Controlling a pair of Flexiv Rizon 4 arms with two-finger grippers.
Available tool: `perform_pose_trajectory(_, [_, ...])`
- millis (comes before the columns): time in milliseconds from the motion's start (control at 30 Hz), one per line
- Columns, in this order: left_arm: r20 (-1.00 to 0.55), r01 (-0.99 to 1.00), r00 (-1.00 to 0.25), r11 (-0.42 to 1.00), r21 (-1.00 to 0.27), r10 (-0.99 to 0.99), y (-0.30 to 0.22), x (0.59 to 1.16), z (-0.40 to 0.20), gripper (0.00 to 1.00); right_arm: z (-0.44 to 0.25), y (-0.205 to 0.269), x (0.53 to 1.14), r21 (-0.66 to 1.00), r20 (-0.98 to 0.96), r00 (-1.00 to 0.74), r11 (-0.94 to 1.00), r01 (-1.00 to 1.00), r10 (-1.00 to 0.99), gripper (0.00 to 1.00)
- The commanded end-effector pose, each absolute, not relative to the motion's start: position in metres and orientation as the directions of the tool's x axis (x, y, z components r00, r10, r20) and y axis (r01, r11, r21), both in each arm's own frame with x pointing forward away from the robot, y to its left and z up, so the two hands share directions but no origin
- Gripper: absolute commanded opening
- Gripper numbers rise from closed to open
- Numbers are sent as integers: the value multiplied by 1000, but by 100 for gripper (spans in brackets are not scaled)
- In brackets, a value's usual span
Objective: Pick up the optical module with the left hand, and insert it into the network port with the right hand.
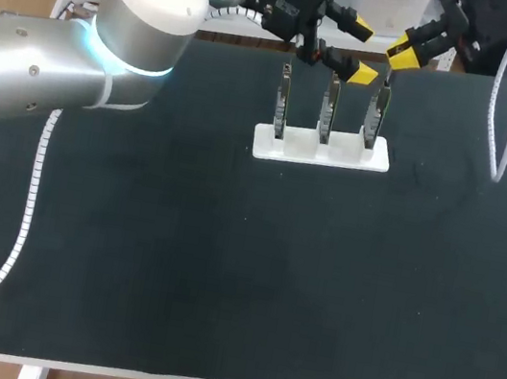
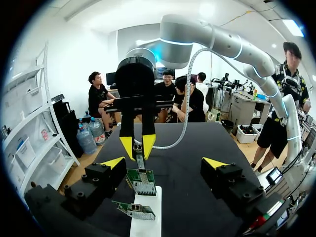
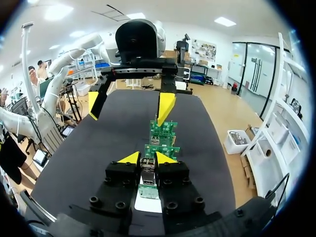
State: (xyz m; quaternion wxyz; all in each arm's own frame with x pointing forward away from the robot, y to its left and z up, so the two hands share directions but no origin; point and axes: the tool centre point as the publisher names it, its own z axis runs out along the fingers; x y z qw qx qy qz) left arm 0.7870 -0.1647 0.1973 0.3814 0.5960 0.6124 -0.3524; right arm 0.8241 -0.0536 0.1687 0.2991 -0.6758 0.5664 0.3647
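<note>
Three circuit boards stand in a row at the far side: the left board point(image 1: 283, 97), the middle board point(image 1: 328, 105) and the right board point(image 1: 375, 113). One white holder point(image 1: 285, 146) carries all three. One optical module point(image 3: 148, 167) sits between the right jaws. Two arms come in, the left arm point(image 1: 40, 66) and the right arm point(image 1: 496, 21), each with one pair of jaws, four yellow tips point(image 1: 364, 72) in all. Two white coiled cables lie there, the left cable point(image 1: 30, 201) and the right cable point(image 1: 498, 123). One dark surface point(image 1: 174, 254).

Three boards point(image 1: 327, 114) side by side in holder point(image 1: 321, 150) on table point(image 1: 220, 272)
</note>
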Motion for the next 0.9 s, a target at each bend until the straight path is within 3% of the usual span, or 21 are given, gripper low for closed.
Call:
perform_pose_trajectory(33, [-885, 999, 0, 44, 23, 465, -165, 786, 198, 100, 165, -51, 833, 104, -834, 86, -308, -946, -546, 0])
perform_pose_trajectory(900, [-885, 999, 0, 44, 23, 465, -165, 786, 198, 100, 161, -60, 840, 126, -831, 106, -369, -921, -547, 0])
